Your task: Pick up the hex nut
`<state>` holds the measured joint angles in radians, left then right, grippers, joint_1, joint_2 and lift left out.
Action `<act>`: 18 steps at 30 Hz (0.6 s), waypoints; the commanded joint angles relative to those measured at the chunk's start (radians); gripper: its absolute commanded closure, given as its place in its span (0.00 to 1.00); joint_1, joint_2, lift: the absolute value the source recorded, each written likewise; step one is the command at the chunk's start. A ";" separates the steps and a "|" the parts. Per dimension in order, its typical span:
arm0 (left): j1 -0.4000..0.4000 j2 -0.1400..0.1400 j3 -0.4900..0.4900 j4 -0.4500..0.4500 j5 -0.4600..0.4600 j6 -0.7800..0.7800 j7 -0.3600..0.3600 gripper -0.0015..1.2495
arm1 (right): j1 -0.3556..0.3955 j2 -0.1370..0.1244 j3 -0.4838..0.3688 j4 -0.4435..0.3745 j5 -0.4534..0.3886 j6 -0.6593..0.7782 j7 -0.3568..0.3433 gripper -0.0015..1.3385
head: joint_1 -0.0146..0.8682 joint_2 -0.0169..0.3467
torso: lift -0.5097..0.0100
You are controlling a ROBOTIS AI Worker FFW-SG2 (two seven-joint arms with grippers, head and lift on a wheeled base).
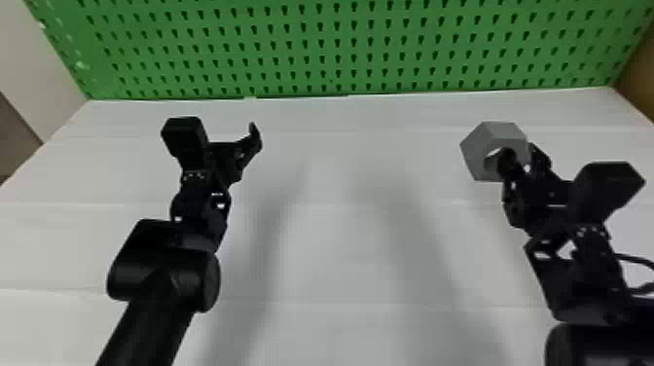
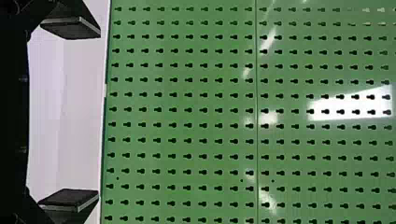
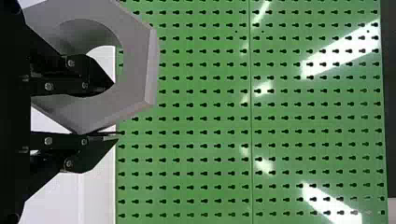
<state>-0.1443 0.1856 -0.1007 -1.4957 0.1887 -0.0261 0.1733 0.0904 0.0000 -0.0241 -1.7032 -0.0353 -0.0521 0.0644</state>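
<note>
Hex nut [image 1: 499, 132] hung gripped in my right claw [image 3: 114, 112], one finger through its hole and the other against its outside, seemingly clear of the bench [image 1: 331, 233], so grasp and lift looked done, only steady holding remaining, while my left claw [image 2: 99, 113] was spread wide.

From where I sit, a wide lane runs between the left arm [image 1: 155, 287] and the right arm [image 1: 579, 272], over the white table [image 1: 340, 243]. The green pegboard [image 1: 340, 46] closes off the far side. A hand could pass between the spread fingers of the left gripper [image 1: 226, 134]. At the right gripper [image 1: 523, 155], the nut's [image 1: 474, 151] wall plugs the gap, and one finger fills part of its hole.
</note>
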 commanded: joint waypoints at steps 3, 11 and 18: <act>0.006 0.000 0.001 -0.001 0.000 0.000 0.000 0.07 | 0.000 0.001 0.000 0.002 0.000 -0.002 0.000 0.78 | 0.91 0.46 | 0.83; 0.009 0.000 -0.007 -0.001 0.003 0.000 0.000 0.07 | 0.002 0.001 -0.002 0.002 0.000 -0.002 0.000 0.78 | 0.91 0.46 | 0.83; 0.009 0.000 -0.008 -0.001 0.005 0.000 0.000 0.07 | 0.003 0.001 -0.004 0.002 0.000 -0.002 0.000 0.78 | 0.91 0.46 | 0.83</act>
<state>-0.1351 0.1856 -0.1084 -1.4968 0.1926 -0.0261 0.1733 0.0921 0.0000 -0.0277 -1.7012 -0.0353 -0.0537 0.0644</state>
